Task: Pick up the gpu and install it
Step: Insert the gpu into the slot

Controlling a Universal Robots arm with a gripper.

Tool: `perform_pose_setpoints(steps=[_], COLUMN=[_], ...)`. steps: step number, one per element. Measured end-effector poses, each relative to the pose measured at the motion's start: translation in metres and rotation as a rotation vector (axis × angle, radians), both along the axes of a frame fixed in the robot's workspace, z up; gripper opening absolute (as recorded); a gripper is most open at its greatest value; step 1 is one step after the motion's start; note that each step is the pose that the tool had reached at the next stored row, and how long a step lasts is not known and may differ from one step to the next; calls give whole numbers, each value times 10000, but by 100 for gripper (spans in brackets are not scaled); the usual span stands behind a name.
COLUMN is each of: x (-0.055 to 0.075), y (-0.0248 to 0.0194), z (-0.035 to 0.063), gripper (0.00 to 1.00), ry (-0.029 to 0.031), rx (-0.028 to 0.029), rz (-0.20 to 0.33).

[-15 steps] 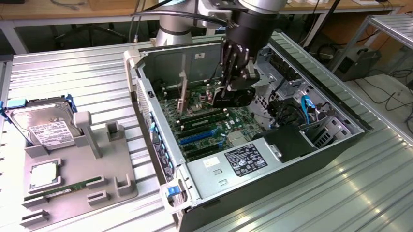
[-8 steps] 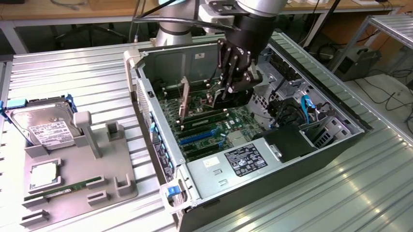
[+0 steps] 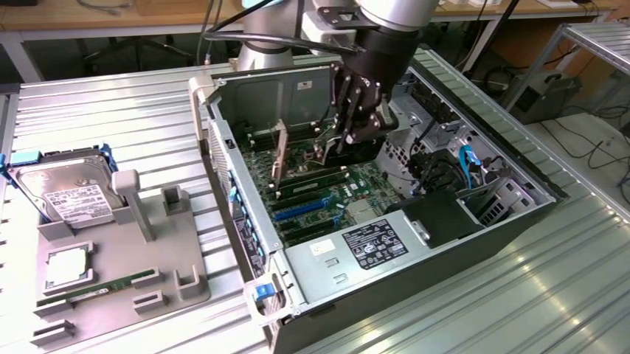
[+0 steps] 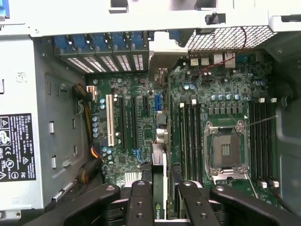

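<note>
The gpu (image 3: 279, 151) stands on edge inside the open computer case (image 3: 512, 166), black cooler side showing, over the expansion slots of the motherboard (image 3: 330, 193). My gripper (image 3: 338, 144) reaches down into the case at the card's inner end. In the wrist view the gpu (image 4: 160, 186) runs edge-on from the rear slot brackets down between my two fingers (image 4: 140, 202), which close on it from both sides. The card's lower edge is hidden, so I cannot tell how deep it sits in the slot.
The hard drive (image 3: 61, 190), a processor chip (image 3: 66, 267) and a green memory stick (image 3: 99, 287) lie in the grey holder (image 3: 167, 254) at the exterior view's left. In the case are a power supply (image 3: 372, 243), blue cables (image 3: 467, 164) and the bare processor socket (image 4: 226, 150).
</note>
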State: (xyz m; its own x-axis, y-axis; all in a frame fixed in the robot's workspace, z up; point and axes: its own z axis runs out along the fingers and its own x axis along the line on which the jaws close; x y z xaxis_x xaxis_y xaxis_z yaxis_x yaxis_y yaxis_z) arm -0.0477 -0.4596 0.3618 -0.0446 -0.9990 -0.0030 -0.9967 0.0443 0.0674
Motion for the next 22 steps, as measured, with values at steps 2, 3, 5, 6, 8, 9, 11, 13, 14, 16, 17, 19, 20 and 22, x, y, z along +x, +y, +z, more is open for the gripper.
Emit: perform_pose_setpoints(steps=[2,3,5,6,8,9,11,13,14,16,17,19,20,22], x=[-11,-18,-41,-57,-88,-103,-130,-155,-166,-190,-205,-231,-238,-254], y=[-8,-12,-20,-22,-25,-27,-29,-30,-31,-31,-31,-31,-31,-31], z=[-19,-29,-56,-73,-102,-116,-144,-174,-187,-220,-244,-290,-307,-350], gripper=[26,26,26,26,26,26,26,26,26,26,26,26,26,26], ry=[-10,-16,-31,-40,-56,-66,-78,-85,-87,-89,-90,-93,-95,-98], rx=[8,8,9,9,9,9,9,8,9,9,9,9,9,8], rz=[-1,-1,0,0,0,0,1,2,3,7,7,11,12,16])
